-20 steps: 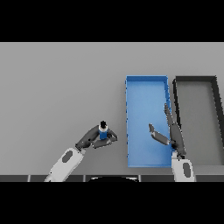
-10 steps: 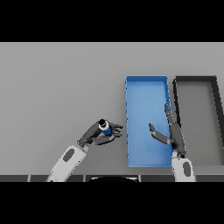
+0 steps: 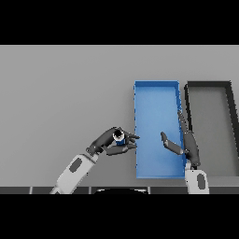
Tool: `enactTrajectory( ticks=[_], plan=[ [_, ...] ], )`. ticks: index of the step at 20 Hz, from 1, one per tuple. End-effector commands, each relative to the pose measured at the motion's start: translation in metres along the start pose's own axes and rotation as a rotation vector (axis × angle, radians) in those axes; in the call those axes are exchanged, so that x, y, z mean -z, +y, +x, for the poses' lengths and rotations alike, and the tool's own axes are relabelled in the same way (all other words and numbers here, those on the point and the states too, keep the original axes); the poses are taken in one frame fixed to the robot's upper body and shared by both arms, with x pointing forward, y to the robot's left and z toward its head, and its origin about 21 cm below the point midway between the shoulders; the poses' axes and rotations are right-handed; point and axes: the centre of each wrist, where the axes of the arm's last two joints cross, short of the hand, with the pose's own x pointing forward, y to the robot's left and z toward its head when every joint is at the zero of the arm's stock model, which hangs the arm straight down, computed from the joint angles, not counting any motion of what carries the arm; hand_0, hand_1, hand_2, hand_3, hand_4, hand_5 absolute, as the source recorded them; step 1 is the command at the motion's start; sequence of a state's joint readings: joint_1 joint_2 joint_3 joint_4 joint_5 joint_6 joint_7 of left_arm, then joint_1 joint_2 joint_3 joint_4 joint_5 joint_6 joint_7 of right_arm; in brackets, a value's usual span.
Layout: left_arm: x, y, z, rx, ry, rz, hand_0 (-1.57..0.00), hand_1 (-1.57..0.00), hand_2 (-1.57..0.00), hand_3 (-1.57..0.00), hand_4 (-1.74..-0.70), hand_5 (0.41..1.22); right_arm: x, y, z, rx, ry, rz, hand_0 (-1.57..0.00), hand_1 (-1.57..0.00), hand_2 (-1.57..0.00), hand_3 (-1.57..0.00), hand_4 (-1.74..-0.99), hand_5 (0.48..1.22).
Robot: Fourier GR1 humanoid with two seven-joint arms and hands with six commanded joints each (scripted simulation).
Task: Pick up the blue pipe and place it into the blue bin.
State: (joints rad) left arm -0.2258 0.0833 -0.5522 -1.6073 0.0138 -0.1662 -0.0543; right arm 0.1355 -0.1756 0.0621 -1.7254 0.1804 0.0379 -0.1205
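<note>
Item: blue pipe [image 3: 119,136]. Short blue tube, seen nearly end-on, its dark open mouth facing the head view. Location: inside the grasp of the left hand [image 3: 109,143], just beside the near left wall of the blue bin [image 3: 156,93], not yet over it. Whether it is clear of the grey table [image 3: 56,93] cannot be told from this view.

Item: left hand. Fingers and thumb curled round the blue pipe, closed on it from both sides; fingertips point toward the blue bin and reach almost to its left wall.

Item: right hand [image 3: 184,144]. Positioned over the right part of the blue bin. Fingers straight and spread, thumb out to the left; holds nothing.

Item: blue bin. Long rectangular tray, nothing seen lying in it. Neighbour: black bin [image 3: 207,86] just beside it on the right, also rectangular.

Step in hand, as judged: carrying the grasped pipe across the left wall and into the blue bin. Handling notes:
- Keep the fingers firmly closed during travel; a short round tube will likely roll if it slips.
- Bring the pipe high enough to clear the wall, then move right until it sits over the bin floor, not over the rim.
- Lower before releasing, so the pipe does not bounce or roll out.
- Mind the right hand in the bin; set down on the left half, well apart from it.
</note>
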Motion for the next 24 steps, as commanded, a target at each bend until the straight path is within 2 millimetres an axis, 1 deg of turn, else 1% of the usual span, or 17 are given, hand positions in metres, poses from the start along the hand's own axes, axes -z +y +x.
enactTrajectory(
  ticks=[1,3,5,6,8,9,11,12,13,14,15,16,17,18,19,22,24],
  plan=[
    [-0.003,0.001,0.001,0.001,-0.001,0.007,-1.57,-1.57,-1.57,-1.57,-1.47,1.22,-0.004,0.001,0.001,-0.009,-0.001,-0.011,0.0,0.0,0.0,0.0,-1.141,0.643],
    [-0.002,0.003,-0.002,-0.003,0.001,0.01,-1.57,-1.57,-1.57,-1.57,-1.47,1.22,-0.013,0.002,0.005,-0.032,-0.001,-0.04,0.0,0.0,0.0,0.0,-1.138,0.643],
    [0.004,0.003,-0.003,0.007,0.013,0.011,-1.57,-1.57,-1.57,-1.57,-1.47,1.22,-0.023,0.004,0.009,-0.059,0.003,-0.073,0.0,0.0,0.0,0.0,-1.188,0.643],
    [0.001,0.003,-0.004,0.002,0.005,0.008,-1.57,-1.57,-1.57,-1.57,-1.47,1.22,-0.027,0.006,0.014,-0.07,-0.004,-0.085,0.0,0.0,0.0,0.0,-1.191,0.642],
    [0.001,0.003,-0.006,-0.004,0.011,0.005,-1.57,-1.57,-1.57,-1.57,-1.47,1.22,-0.027,0.002,0.02,-0.071,-0.025,-0.092,0.0,0.0,-0.02,0.0,-1.187,0.642],
    [0.001,0.003,-0.004,-0.003,-0.005,0.001,-1.57,-1.57,-1.57,-1.57,-1.47,1.221,-0.025,0.0,0.025,-0.001,-0.074,-0.066,0.0,0.0,-0.04,0.0,-1.195,0.648],
    [0.0,0.0,-0.003,-0.009,-0.014,-0.006,-1.57,-1.57,-1.57,-1.57,-1.47,1.221,-0.026,-0.008,0.039,0.146,-0.124,0.044,0.0,-0.02,-0.09,0.0,-1.202,0.624],
    [0.001,0.003,-0.003,-0.012,-0.009,-0.006,-1.57,-1.57,-1.57,-1.57,-1.47,1.221,-0.022,-0.012,0.048,0.175,-0.124,0.103,0.0,-0.03,-0.11,0.0,-1.209,0.609],
    [0.002,-0.001,-0.003,-0.009,-0.005,-0.012,-1.57,-1.57,-1.57,-1.57,-1.47,1.221,-0.016,-0.016,0.06,0.19,-0.142,0.172,0.0,-0.03,-0.12,0.0,-1.215,0.607],
    [0.002,0.001,-0.003,-0.002,-0.004,-0.009,-1.57,-1.57,-1.57,-1.57,-1.47,1.221,-0.008,-0.02,0.069,0.208,-0.148,0.223,0.0,-0.02,-0.12,0.0,-1.224,0.6],
    [0.004,0.004,0.0,-0.004,-0.005,-0.009,-1.57,-1.57,-1.57,-1.57,-1.47,1.221,-0.002,-0.021,0.081,0.215,-0.164,0.289,0.0,-0.02,-0.12,0.0,-1.228,0.588],
    [0.005,0.0,0.003,-0.007,-0.015,-0.014,-1.57,-1.57,-1.57,-1.57,-1.47,1.221,0.001,-0.02,0.094,0.216,-0.186,0.358,0.0,-0.01,-0.11,0.0,-1.237,0.577],
    [0.003,-0.001,0.001,-0.005,-0.001,-0.016,-1.57,-1.57,-1.57,-1.57,-1.47,1.221,0.009,-0.02,0.106,0.209,-0.204,0.408,0.0,-0.01,-0.11,0.0,-1.247,0.568],
    [0.003,0.003,0.003,-0.003,0.003,-0.01,-1.57,-1.57,-1.57,-1.57,-1.47,1.221,0.012,-0.021,0.114,0.192,-0.197,0.438,0.0,-0.01,-0.1,0.0,-1.255,0.56],
    [0.004,0.001,0.003,0.003,0.005,-0.009,-1.57,-1.57,-1.57,-1.57,-1.47,1.221,0.016,-0.021,0.122,0.161,-0.187,0.473,0.0,-0.01,-0.1,0.0,-1.261,0.56],
    [0.003,0.002,0.0,0.006,0.006,-0.015,-1.57,-1.57,-1.57,-1.57,-1.47,1.221,0.031,-0.006,0.144,0.094,-0.218,0.592,0.0,0.0,-0.07,0.0,-1.291,0.558],
    [0.004,0.005,-0.001,0.015,0.004,-0.011,-1.57,-1.57,-1.57,-1.57,-1.47,1.221,0.037,0.004,0.156,0.076,-0.264,0.649,0.0,0.0,-0.04,0.0,-1.298,0.559]
  ],
)
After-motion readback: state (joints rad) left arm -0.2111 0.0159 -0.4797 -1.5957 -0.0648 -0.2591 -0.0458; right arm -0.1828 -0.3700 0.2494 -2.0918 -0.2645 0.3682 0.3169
